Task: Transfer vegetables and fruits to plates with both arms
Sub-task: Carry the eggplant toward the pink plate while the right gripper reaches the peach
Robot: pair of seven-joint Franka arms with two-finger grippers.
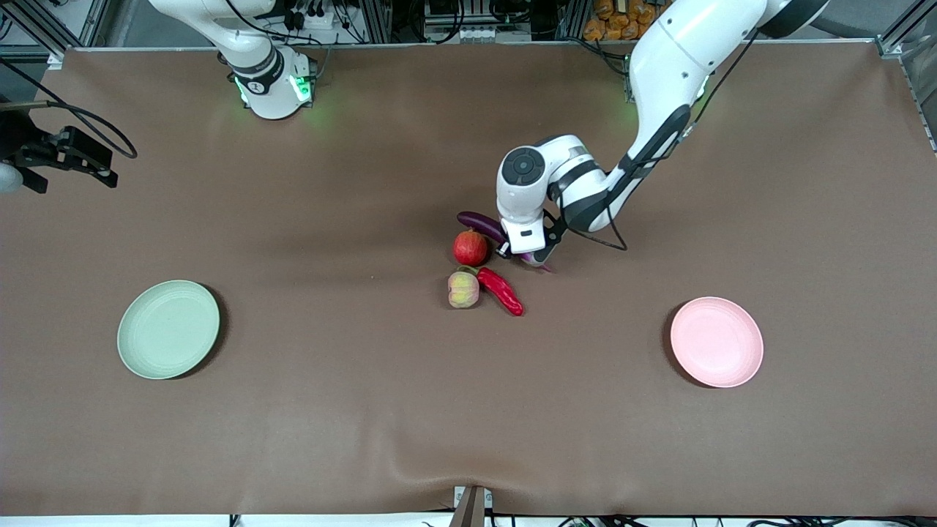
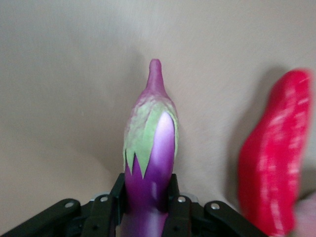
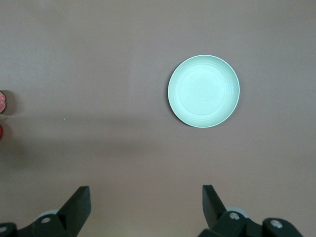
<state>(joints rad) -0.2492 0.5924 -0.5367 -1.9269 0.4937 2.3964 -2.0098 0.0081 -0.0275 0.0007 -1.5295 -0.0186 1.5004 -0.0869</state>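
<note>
My left gripper [image 1: 528, 252] is shut on the purple eggplant [image 1: 479, 222] near its green-capped stem end, low at the table's middle. In the left wrist view the fingers [image 2: 109, 205] clamp the eggplant [image 2: 153, 148], with the red chili [image 2: 274, 163] beside it. The red apple [image 1: 471, 247] lies against the eggplant. The peach [image 1: 463, 289] and the chili [image 1: 501, 290] lie just nearer the front camera. My right gripper [image 1: 69, 155] waits open and empty, high over the right arm's end of the table [image 3: 145, 197].
The pale green plate [image 1: 168, 329] lies toward the right arm's end and shows in the right wrist view [image 3: 203, 91]. The pale pink plate [image 1: 717, 341] lies toward the left arm's end. Brown cloth [image 1: 351, 410] covers the table.
</note>
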